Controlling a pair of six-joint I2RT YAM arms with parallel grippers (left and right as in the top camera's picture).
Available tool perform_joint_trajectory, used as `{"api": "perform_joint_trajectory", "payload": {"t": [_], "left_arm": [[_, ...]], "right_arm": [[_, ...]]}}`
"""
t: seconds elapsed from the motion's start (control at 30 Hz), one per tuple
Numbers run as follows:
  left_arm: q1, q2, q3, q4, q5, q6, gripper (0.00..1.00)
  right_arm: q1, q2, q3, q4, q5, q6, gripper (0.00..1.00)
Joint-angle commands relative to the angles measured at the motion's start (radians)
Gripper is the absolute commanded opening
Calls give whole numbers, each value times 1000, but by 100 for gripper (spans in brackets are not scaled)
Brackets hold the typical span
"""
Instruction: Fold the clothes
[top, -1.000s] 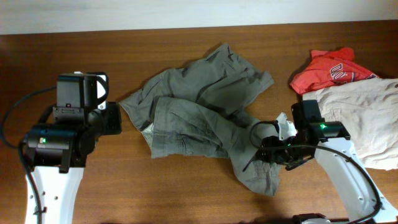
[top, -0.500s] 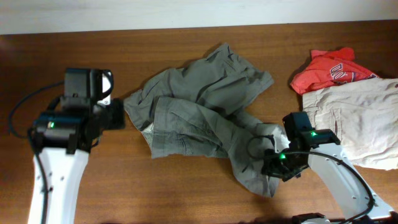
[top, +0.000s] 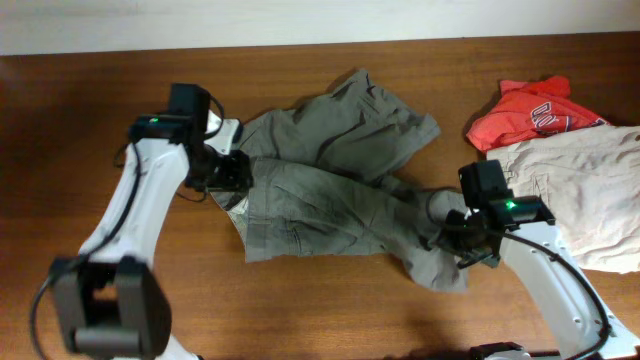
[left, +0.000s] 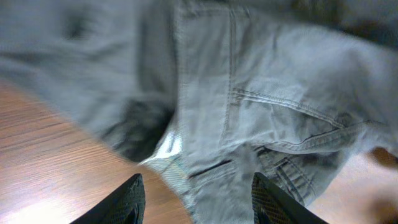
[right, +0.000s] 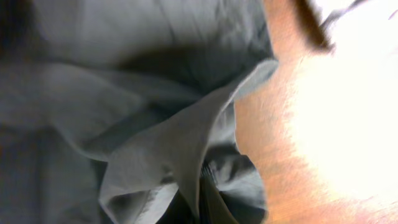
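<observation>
The olive-grey shorts (top: 340, 180) lie crumpled in the middle of the table, one leg trailing toward the lower right. My left gripper (top: 228, 172) hovers over their left edge. In the left wrist view it (left: 198, 205) is open, its fingertips (left: 129, 200) spread either side of a pale pocket lining and a seamed pocket of the shorts (left: 249, 106). My right gripper (top: 455, 235) is at the trailing leg. The right wrist view shows it (right: 202, 199) shut on a pinched fold of the shorts (right: 155, 124).
A red T-shirt with white lettering (top: 530, 110) lies at the back right. Paler beige shorts (top: 580, 195) lie just in front of it, close to my right arm. Bare wooden table (top: 80, 120) shows at the left and along the front.
My left arm has swung in from the far left to the shorts' left edge. My right gripper has shut on the trailing leg and drawn it slightly rightward.
</observation>
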Motion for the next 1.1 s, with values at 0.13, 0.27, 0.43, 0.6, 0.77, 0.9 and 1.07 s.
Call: {"api": "perform_joint_trajectory", "payload": {"t": [0.13, 0.27, 0.43, 0.6, 0.77, 0.9, 1.07], "left_arm": [[2, 144, -1, -49, 141, 49, 54], [2, 173, -1, -63, 142, 48, 54], [0, 188, -16, -60, 150, 47, 56], [-8, 189, -104, -29, 114, 47, 56], [-10, 189, -146, 39, 139, 48, 56], [-23, 189, -146, 64, 313, 77, 52], [-34, 185, -146, 33, 440, 108, 9]], "right_arm": [[5, -12, 66, 6, 137, 3, 4], [5, -12, 66, 10, 143, 3, 4], [5, -12, 66, 23, 151, 4, 4], [5, -12, 66, 33, 150, 3, 4], [5, -12, 66, 36, 150, 3, 4], [5, -12, 66, 36, 150, 3, 4], [5, -12, 66, 28, 161, 3, 4]]}}
